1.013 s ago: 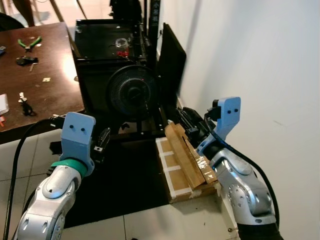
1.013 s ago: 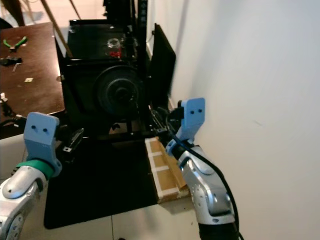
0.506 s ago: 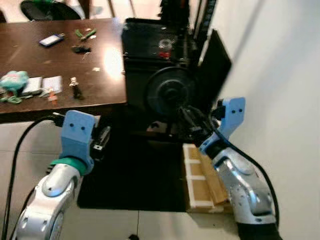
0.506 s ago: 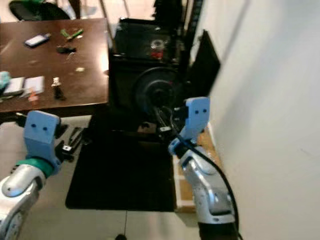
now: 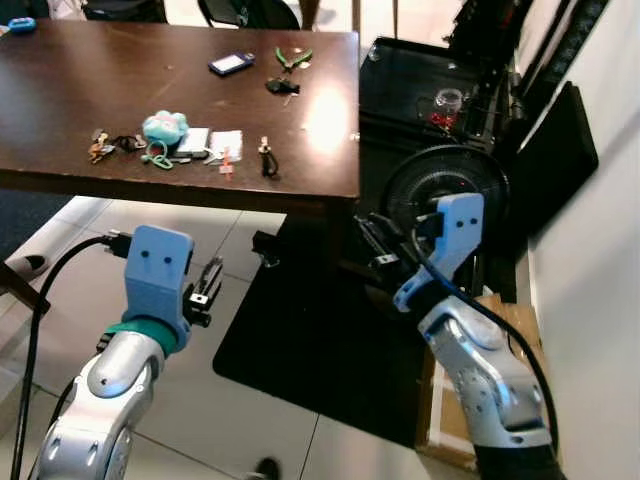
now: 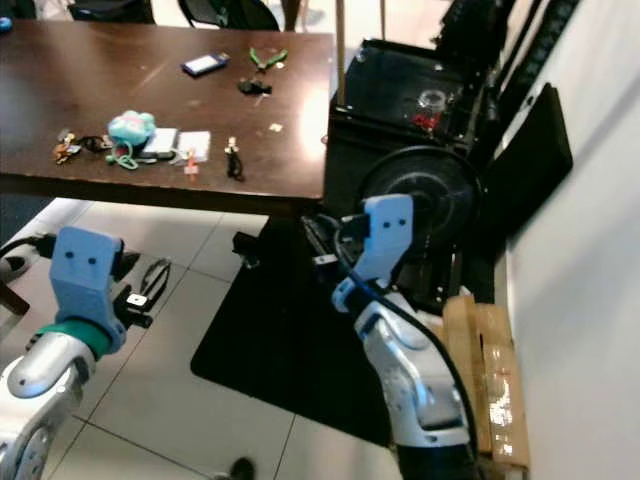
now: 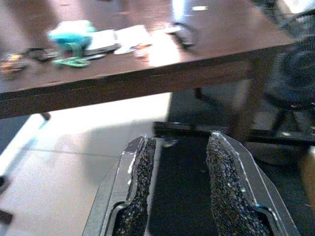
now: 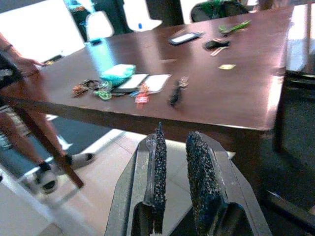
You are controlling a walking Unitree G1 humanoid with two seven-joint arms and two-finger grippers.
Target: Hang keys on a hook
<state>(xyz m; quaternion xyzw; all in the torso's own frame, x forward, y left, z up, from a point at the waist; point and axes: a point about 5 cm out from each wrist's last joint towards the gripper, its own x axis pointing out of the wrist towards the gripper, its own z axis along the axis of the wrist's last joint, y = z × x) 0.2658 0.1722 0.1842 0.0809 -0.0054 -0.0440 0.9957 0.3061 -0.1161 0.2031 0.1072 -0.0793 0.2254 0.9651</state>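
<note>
The dark wooden table (image 5: 150,90) stood ahead on my left, with a black floor mat (image 5: 330,350) under its near corner and a black fan (image 5: 447,185) beyond. On the tabletop lay the keys (image 5: 112,144) beside a teal plush keychain (image 5: 165,127), strung out along the table's near edge; which way any single key pointed I could not tell. A black key fob (image 5: 266,158) lay nearer the middle, its length running left to right. My left gripper (image 5: 207,285) hung above the tiles, its fingers (image 7: 142,172) parted and holding nothing. My right gripper (image 5: 378,245) hovered in front of the table corner, fingers (image 8: 159,167) slightly apart, also bare.
</note>
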